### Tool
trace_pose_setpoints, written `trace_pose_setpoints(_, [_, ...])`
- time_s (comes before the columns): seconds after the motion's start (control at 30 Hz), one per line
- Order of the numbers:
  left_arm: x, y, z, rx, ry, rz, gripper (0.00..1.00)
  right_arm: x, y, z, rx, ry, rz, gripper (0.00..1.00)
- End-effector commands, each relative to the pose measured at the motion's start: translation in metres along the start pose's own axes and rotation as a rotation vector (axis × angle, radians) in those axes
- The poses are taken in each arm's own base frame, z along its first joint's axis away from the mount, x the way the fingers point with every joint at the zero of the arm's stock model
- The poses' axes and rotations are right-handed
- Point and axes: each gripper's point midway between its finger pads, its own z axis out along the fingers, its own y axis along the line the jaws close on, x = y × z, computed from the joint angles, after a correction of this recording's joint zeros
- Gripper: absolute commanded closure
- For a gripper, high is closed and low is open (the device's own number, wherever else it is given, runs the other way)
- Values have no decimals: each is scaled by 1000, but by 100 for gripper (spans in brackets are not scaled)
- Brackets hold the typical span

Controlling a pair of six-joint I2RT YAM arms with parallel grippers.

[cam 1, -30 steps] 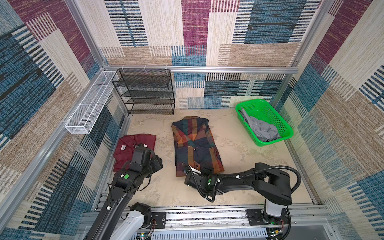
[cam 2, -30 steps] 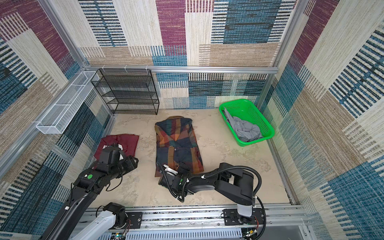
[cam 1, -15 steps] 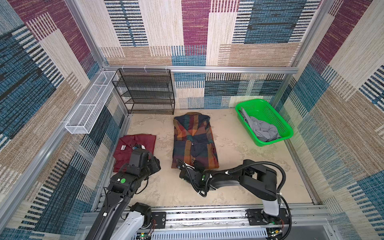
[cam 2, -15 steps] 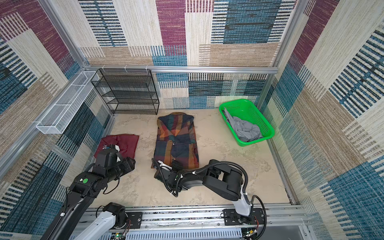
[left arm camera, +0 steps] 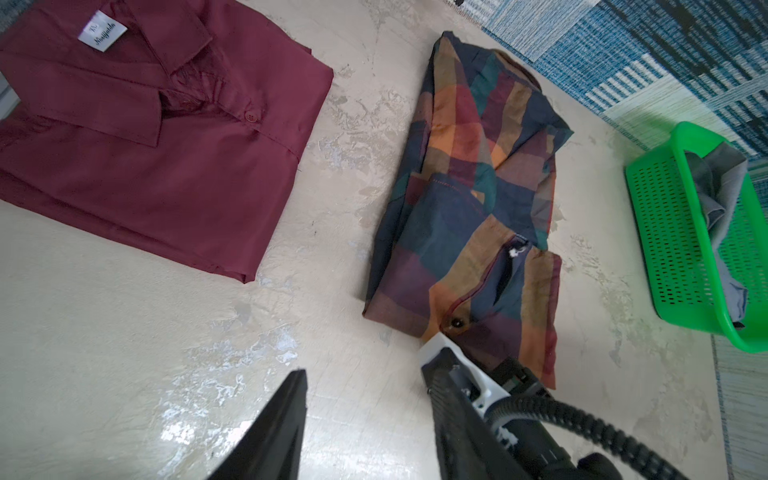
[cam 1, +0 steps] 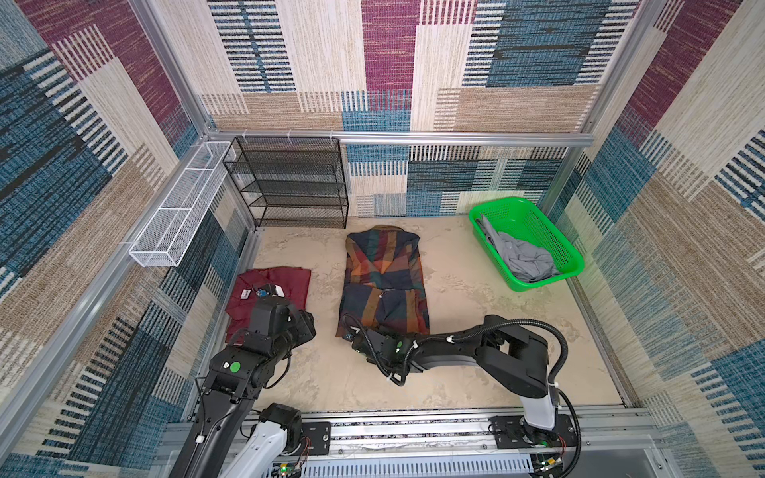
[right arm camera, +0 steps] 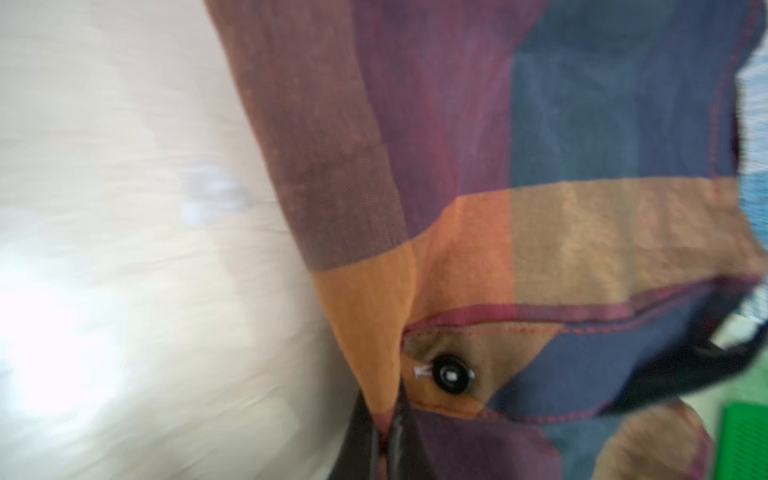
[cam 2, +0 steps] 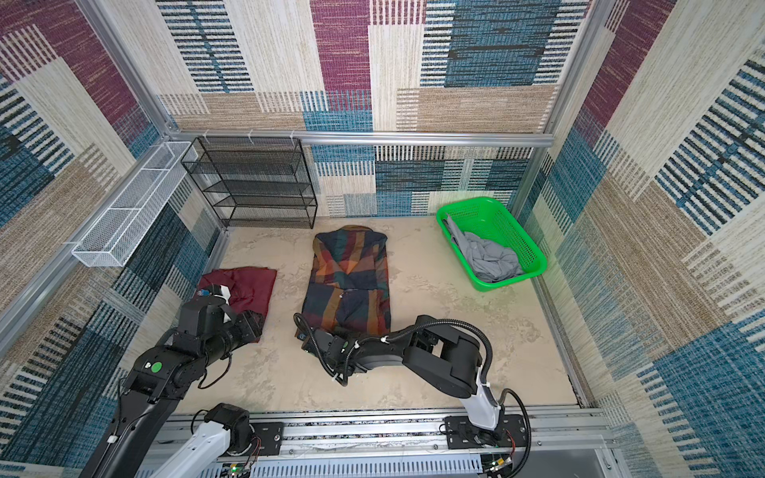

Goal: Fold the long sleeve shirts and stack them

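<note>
The plaid shirt (cam 1: 383, 285) (cam 2: 352, 281) is lying in the middle of both top views, folded into a long narrow strip on the floor (cam 1: 455, 364), with its collar end pointing toward the top of the frame and its hem end toward the bottom. The right gripper (cam 1: 351, 333) is reaching in from the lower right and sitting at the strip's lower left corner. In the right wrist view, which is blurred, its jaws are standing closed with the orange corner of the cloth pinched between them, just beside a black button (right arm camera: 451, 374). The maroon shirt (cam 1: 285, 285) is lying folded to the left of the plaid one and apart from it, its collar and white label (left arm camera: 102, 33) showing in the upper left of the left wrist view. In that same view the left gripper (left arm camera: 365, 424) is hovering above the floor, its black fingers (left arm camera: 282, 415) standing apart at the bottom of the frame with bare floor between them, gripping nothing. In both top views it is hanging near the maroon shirt's lower right corner. The grey shirt (cam 1: 525, 260) is lying crumpled inside the green basket (cam 1: 550, 279) at the right of both top views, with part of it reaching up along the inside of the basket's left wall. A black mesh rack (cam 1: 289, 186) is standing against the back wall above the maroon shirt in the frame, and a white wire tray (cam 1: 178, 215) is hanging on the wall to the left of it
</note>
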Motion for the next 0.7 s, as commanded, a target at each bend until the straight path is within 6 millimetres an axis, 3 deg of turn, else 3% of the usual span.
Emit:
trace_pose_setpoints(0.0, [-5,5,-11,-21,-28,36,47,57,62,-21,-346,217,-53,100])
trace_pose_setpoints(0.2, [-12,2,-33,10,-68,30,47,37,77,-58,-462,205,-2,100])
trace_pose_setpoints(0.37, [-20,-1,-56,51,-119,23,47,9,85,-101,-566,123,51,100])
trace_pose_setpoints(0.67, [-22,-6,-77,110,-156,15,47,-43,69,-155,-645,-72,96,100])
